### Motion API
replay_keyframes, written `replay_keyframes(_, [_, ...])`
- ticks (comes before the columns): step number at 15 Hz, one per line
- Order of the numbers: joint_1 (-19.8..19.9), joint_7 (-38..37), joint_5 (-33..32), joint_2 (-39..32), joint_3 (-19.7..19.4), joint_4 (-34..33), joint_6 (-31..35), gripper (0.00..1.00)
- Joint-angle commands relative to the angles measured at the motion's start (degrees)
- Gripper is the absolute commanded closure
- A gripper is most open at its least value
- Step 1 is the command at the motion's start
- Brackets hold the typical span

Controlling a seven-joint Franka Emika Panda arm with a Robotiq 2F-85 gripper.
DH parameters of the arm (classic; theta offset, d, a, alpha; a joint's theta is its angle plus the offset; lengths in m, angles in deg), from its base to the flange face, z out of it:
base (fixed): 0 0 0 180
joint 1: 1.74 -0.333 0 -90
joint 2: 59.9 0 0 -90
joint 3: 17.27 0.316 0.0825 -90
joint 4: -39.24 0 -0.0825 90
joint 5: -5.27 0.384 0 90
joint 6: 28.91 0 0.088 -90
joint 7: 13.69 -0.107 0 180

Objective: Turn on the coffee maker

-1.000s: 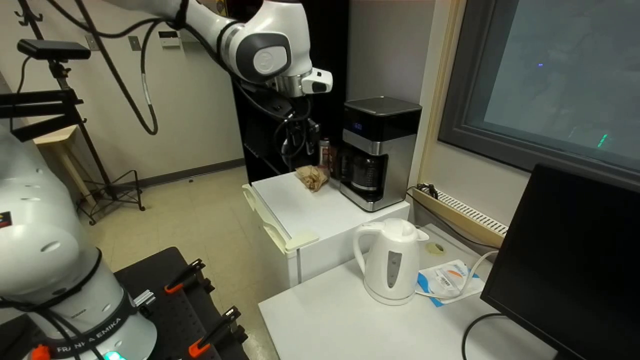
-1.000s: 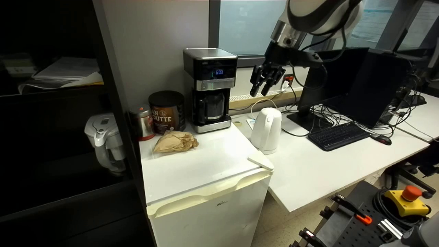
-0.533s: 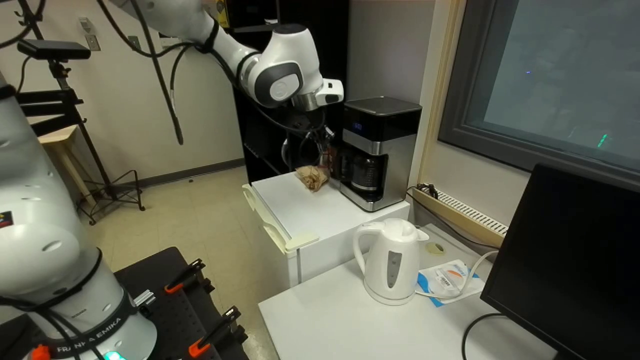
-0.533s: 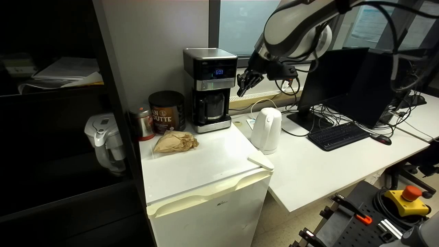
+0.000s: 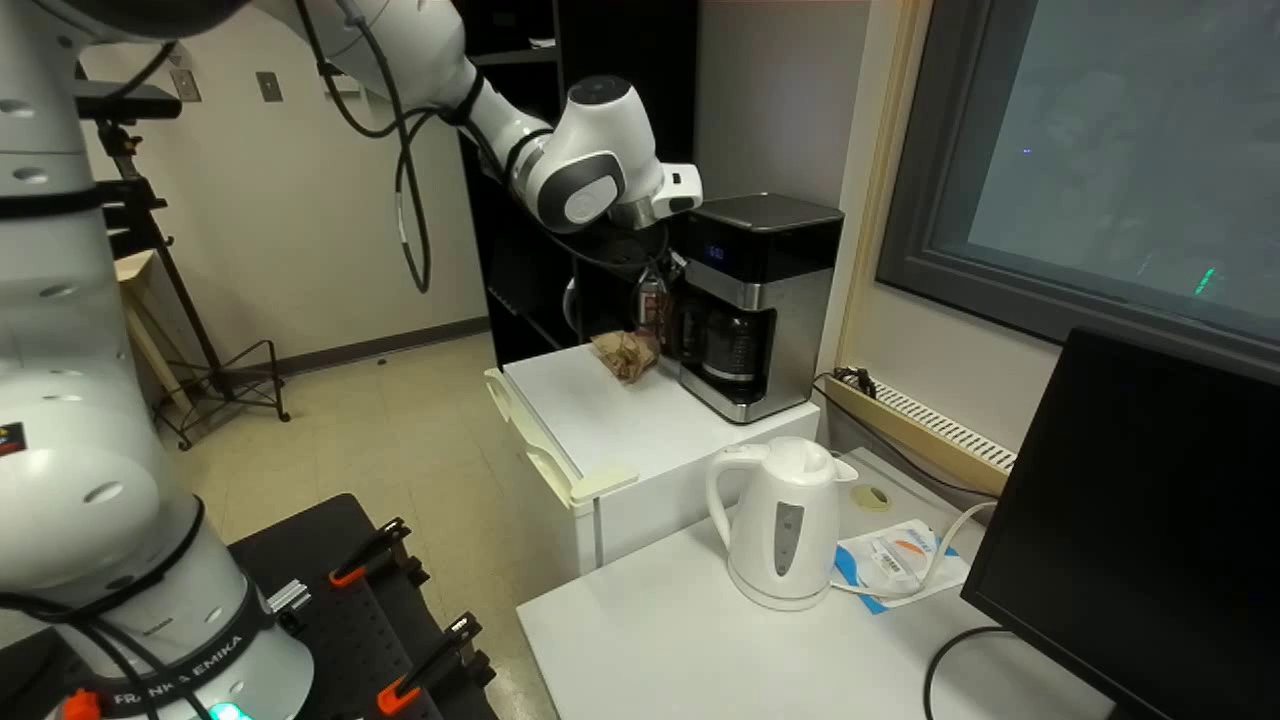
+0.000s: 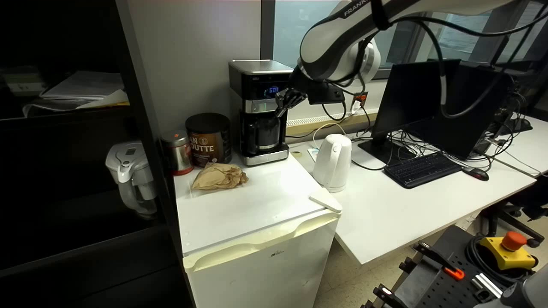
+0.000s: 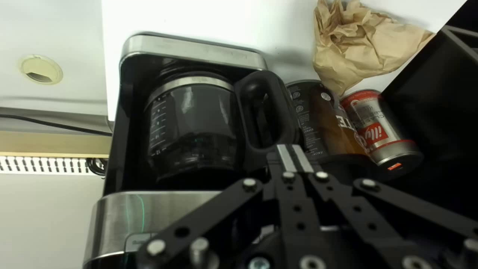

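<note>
1. The black metal two-finger gripper [image 7: 295, 158] is set narrow, nothing grasped; contact with the boxy black-and-steel coffee maker [image 6: 259, 106] on the white fridge [image 6: 239, 207] cannot be confirmed.
2. The silver metal control strip [image 7: 160, 209] may be mispressed, being partly masked in the wrist view.
3. The looped black plastic carafe handle [image 7: 282, 108] may be struck by a low approach.

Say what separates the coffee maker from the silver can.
A dark, wider tin stands between the coffee maker and the silver can in an exterior view.
</note>
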Motion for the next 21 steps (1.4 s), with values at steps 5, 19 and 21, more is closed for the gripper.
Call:
replay_keyframes(5, [1.7,4.2,4.0,-8.5,3.3,-10.8,1.1,0.96])
replay_keyframes(19, [3.1,3.4,2.9,-15.4,6.1,-18.5,0.5,0.97])
replay_keyframes(21, [4.4,1.8,0.7,-15.6,7.6,-18.6,0.8,0.97])
